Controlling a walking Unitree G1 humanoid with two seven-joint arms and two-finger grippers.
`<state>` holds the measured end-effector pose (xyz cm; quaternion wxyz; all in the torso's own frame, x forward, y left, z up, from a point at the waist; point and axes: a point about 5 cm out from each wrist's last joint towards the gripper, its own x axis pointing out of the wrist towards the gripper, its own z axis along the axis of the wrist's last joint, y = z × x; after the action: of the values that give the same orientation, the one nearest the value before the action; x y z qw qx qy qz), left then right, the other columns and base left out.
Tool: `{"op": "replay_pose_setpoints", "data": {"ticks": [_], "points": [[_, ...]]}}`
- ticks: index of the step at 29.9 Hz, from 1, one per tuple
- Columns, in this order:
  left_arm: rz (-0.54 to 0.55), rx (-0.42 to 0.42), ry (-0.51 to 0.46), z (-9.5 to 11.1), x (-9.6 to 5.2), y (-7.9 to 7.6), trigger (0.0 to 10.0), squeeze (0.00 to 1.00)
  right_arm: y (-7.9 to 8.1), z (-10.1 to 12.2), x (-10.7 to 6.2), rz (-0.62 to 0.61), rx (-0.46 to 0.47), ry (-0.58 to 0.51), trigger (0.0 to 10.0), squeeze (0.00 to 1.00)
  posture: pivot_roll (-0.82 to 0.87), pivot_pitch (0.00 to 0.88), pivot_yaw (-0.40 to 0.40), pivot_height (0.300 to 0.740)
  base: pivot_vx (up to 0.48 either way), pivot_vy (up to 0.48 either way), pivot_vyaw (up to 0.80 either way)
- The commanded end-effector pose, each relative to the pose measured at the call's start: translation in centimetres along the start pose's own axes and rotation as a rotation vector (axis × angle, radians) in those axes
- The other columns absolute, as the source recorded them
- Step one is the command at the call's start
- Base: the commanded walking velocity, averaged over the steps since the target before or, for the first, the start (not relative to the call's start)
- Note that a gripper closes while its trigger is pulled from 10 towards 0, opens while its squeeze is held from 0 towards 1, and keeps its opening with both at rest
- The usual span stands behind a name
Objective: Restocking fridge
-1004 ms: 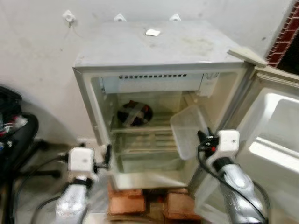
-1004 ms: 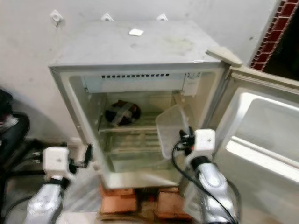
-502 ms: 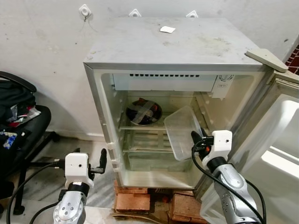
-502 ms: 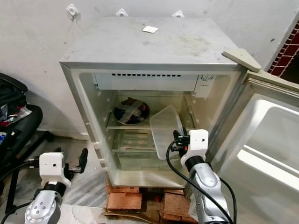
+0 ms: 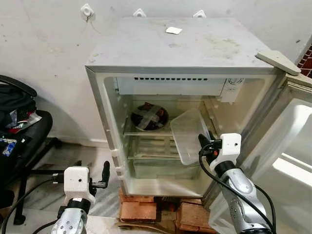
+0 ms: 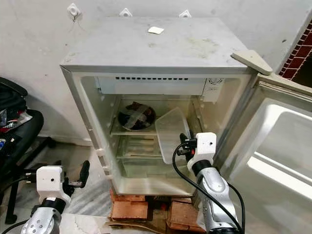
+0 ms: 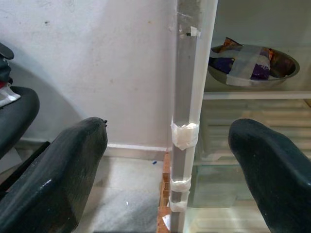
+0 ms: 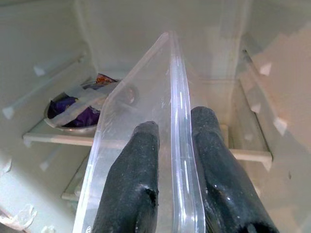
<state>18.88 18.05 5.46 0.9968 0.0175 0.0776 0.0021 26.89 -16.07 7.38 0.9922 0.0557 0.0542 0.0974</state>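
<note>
Between the two fingers of the right gripper (image 8: 170,170) stands the rim of a clear plastic container (image 8: 146,121) — pinched, tilted, inside the open fridge (image 5: 161,53). Beyond it, a bowl (image 8: 80,114). The left gripper (image 7: 165,170) hangs spread wide — beside the fridge's edge.

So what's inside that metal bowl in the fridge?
The metal bowl on the upper shelf holds a purple packet with pale tape strips across it. Whatever lies under the packet is hidden by the bowl's side.

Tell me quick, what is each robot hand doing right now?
Left hand: open, holding nothing, low beside the fridge.
Right hand: closed on the rim of the clear plastic box.
</note>
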Motion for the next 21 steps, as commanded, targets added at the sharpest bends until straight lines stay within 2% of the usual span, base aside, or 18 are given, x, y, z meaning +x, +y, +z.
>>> {"op": "replay_pose_setpoints", "data": {"ticks": [1, 6, 13, 21], "points": [[-0.012, 0.002, -0.003, 0.3, -0.02, -0.14, 10.0, 0.0, 0.04, 0.19, 0.11, -0.003, -0.005, -0.004, 10.0, 0.0, 0.06, 0.017, -0.021, 0.74, 0.0, 0.0, 0.0], [-0.02, -0.001, -0.004, 0.35, 0.03, -0.3, 10.0, 0.0, -0.02, 0.44, 0.32, -0.001, -0.006, -0.009, 10.0, 0.0, 0.06, 0.015, -0.021, 0.74, 0.144, 0.0, 0.0], [-0.026, -0.001, -0.005, 0.48, 0.05, -0.37, 10.0, 0.0, -0.06, 0.45, 0.43, 0.001, -0.008, -0.01, 10.0, 0.0, 0.06, 0.019, -0.02, 0.74, 0.0, 0.0, 0.0], [-0.029, -0.001, -0.007, 0.6, 0.08, -0.42, 10.0, 0.0, 0.18, 0.51, 0.66, 0.008, -0.006, -0.013, 10.0, 0.0, 0.07, 0.019, -0.021, 0.74, 0.279, 0.0, 0.0]]}}
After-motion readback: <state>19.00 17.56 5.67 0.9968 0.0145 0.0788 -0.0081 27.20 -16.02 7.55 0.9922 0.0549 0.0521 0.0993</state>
